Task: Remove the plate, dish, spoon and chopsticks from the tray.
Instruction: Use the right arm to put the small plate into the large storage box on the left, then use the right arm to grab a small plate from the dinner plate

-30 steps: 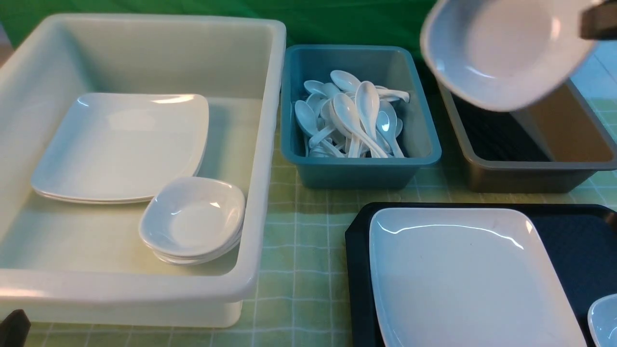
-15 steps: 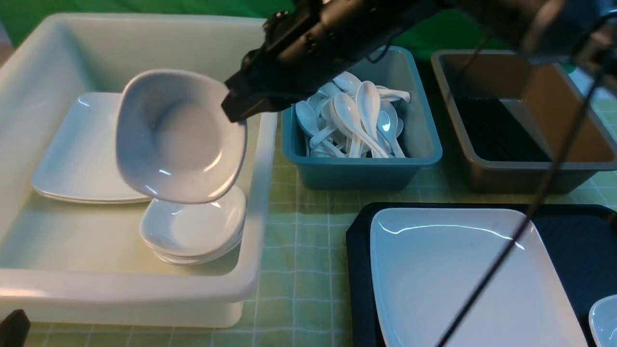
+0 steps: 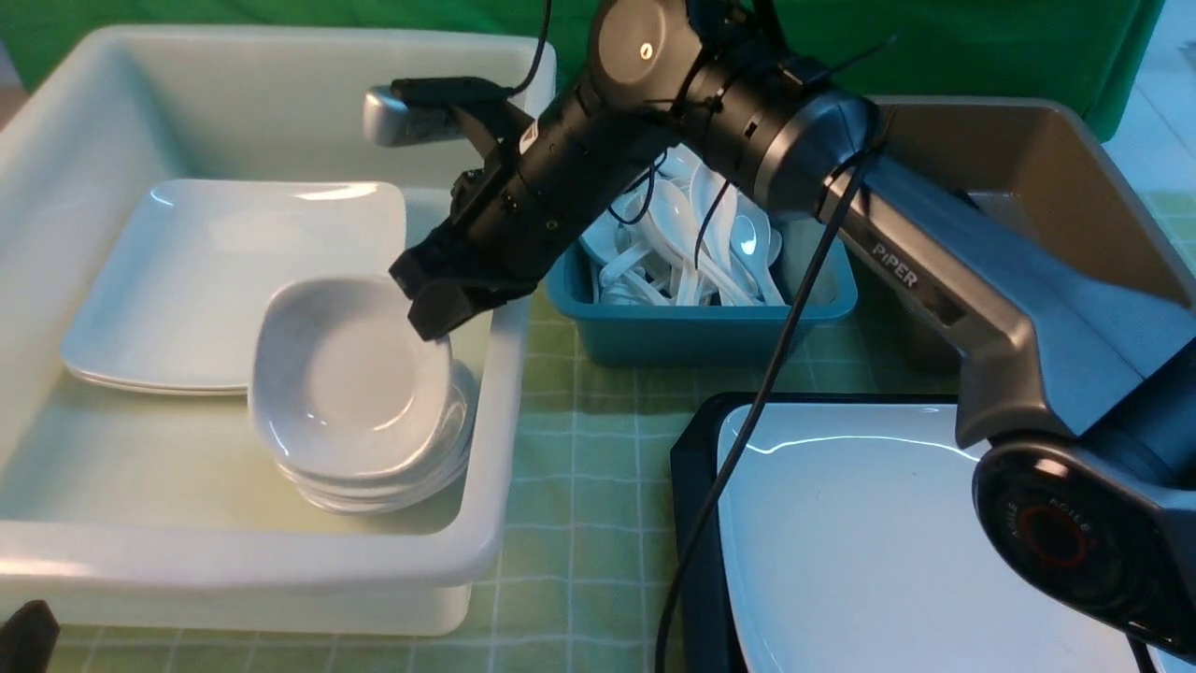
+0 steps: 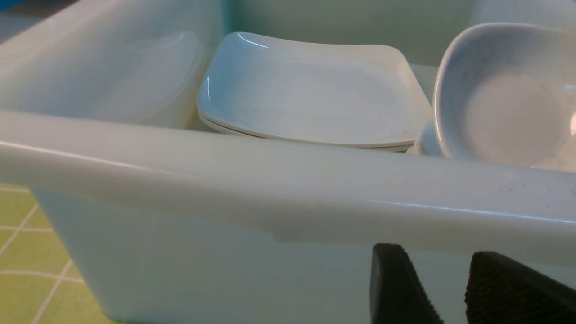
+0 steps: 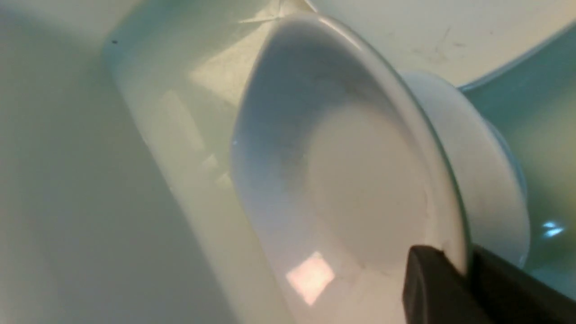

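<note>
Outside the near left corner of the big milky-white rectangular plastic tub (image 3: 234,561), the left gripper (image 4: 452,292) hangs with its two black fingers parted and nothing between them. The front view catches only a dark sliver of it.

Inside the tub lie one stack of large flat white squarish plates (image 3: 187,280), two by their edges, and one pile of small white dishes (image 3: 392,486), nested too closely to count. Over that pile tilts one small deep white squarish dish (image 3: 346,374). Its rim is pinched between the fingers of the right gripper (image 5: 465,270), and I cannot tell whether it touches the pile.

Just right of the tub, one teal plastic bin (image 3: 701,327) holds many white soup spoons (image 3: 743,243). They are partly covered by the right arm (image 3: 981,280), which is lettered "PiPER". Further right of the tub, one brown bin (image 3: 1028,159) is mostly hidden by that arm.

Right of the tub's front, the black tray (image 3: 691,467) carries one large glossy white plate (image 3: 841,542). Both are cut off at the frame's edge.
</note>
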